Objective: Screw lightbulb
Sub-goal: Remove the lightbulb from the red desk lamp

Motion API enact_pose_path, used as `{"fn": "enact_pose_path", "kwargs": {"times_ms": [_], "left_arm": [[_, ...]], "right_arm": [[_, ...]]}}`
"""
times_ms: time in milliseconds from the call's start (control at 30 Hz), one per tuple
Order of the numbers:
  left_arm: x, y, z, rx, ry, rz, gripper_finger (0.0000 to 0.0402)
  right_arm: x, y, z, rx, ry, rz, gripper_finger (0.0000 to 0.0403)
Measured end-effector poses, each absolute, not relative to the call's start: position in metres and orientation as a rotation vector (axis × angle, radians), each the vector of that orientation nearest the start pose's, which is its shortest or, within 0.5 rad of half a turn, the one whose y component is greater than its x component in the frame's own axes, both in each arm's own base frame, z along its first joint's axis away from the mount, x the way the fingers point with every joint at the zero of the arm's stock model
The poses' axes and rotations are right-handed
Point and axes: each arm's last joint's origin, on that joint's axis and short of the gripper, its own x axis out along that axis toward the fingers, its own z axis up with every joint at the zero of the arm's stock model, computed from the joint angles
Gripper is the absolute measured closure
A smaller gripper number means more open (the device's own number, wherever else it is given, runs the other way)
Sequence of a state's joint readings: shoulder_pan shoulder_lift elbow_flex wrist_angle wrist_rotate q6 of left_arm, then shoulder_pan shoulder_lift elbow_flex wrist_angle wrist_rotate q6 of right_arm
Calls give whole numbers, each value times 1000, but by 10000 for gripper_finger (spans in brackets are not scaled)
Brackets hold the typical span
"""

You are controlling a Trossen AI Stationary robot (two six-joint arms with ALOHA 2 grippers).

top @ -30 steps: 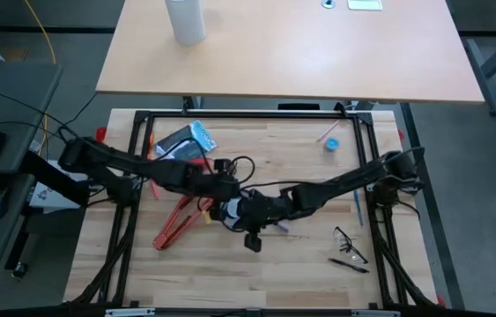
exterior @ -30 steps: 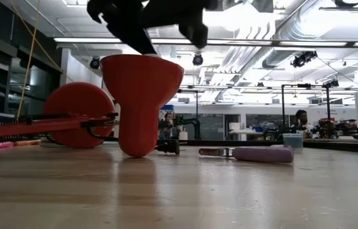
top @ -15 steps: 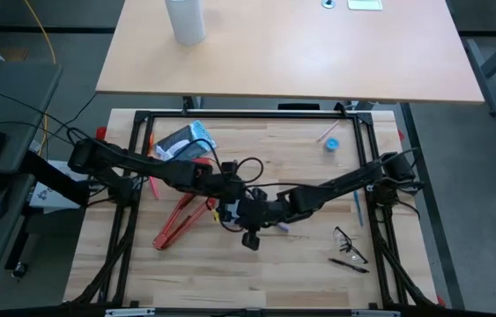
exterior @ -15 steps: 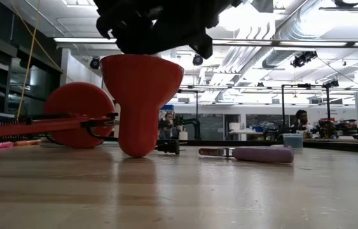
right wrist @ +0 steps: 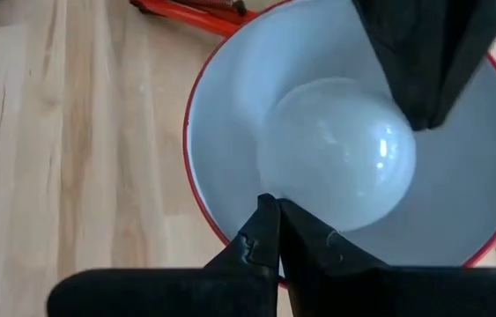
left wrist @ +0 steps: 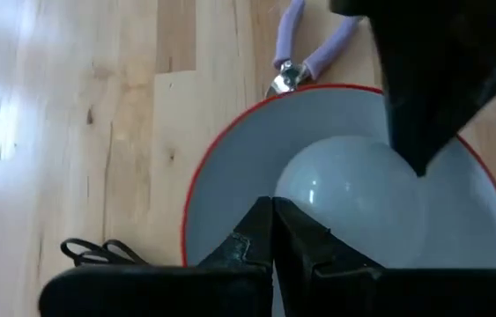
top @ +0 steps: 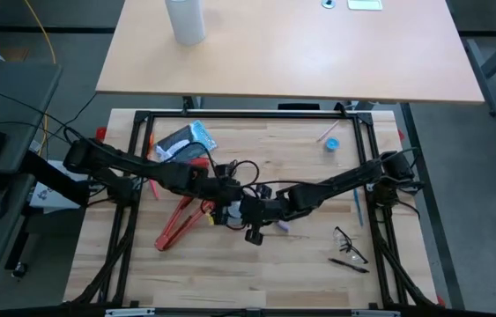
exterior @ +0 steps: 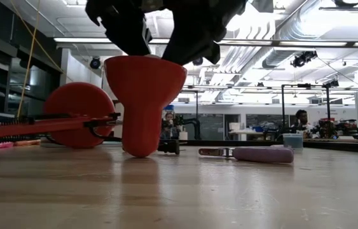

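Table (top: 300,273), then red lamp shade (exterior: 144,95) standing mouth-up. Inside it sits the lightbulb (right wrist: 340,154): light, smooth, thin glass, likely fragile and slippery; I would grip its dome gently. My left gripper (left wrist: 271,231) and right gripper (right wrist: 276,231) hover at the rim, fingers pressed together, grasping nothing.

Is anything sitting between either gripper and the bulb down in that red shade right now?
Nothing visible. The lightbulb sits in the red lamp shade, open from above. The left gripper and right gripper, both shut, hang right over its rim.
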State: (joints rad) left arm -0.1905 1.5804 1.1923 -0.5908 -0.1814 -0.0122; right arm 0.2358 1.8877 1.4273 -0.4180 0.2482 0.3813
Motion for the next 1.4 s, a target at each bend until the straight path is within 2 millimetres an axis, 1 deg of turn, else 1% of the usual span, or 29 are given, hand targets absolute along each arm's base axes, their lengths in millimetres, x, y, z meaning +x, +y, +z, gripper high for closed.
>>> {"fn": "enact_pose_path", "kwargs": {"times_ms": [100, 233, 433, 500, 600, 667, 800, 900, 1000, 1100, 1167, 1233, 1300, 1400], "left_arm": [[317, -65, 250, 163, 980, 3, 402], [310, -76, 250, 171, 1000, 56, 401], [296, -83, 258, 156, 998, 96, 402], [292, -85, 263, 125, 993, 83, 402], [285, -91, 271, 74, 985, 19, 402], [281, -94, 274, 71, 979, 0, 402], [273, -104, 281, 93, 946, -15, 402], [266, -108, 288, 79, 916, -10, 402], [259, -112, 293, 68, 887, 56, 401], [252, -118, 295, 72, 859, 115, 402], [250, -122, 296, 72, 839, 146, 402], [246, -126, 296, 70, 830, 178, 401], [241, -130, 294, 57, 831, 208, 402], [231, -137, 284, 11, 824, 249, 402]], "right_arm": [[400, 85, 225, 133, 844, -162, 403], [401, 80, 225, 84, 851, -148, 403], [402, 72, 225, 17, 861, -136, 403], [401, 66, 227, -16, 867, -165, 403], [400, 49, 230, -77, 859, -276, 403], [396, 39, 238, -103, 858, -325, 403], [389, 20, 257, -68, 821, -349, 403], [382, 7, 274, -47, 781, -358, 403], [377, 3, 289, 52, 733, -262, 403], [378, 3, 292, 154, 715, -156, 403], [380, 4, 294, 179, 696, -103, 401], [384, 6, 295, 194, 666, -45, 391], [386, 7, 293, 204, 662, -4, 367], [388, 8, 291, 163, 658, 20, 304]]}}
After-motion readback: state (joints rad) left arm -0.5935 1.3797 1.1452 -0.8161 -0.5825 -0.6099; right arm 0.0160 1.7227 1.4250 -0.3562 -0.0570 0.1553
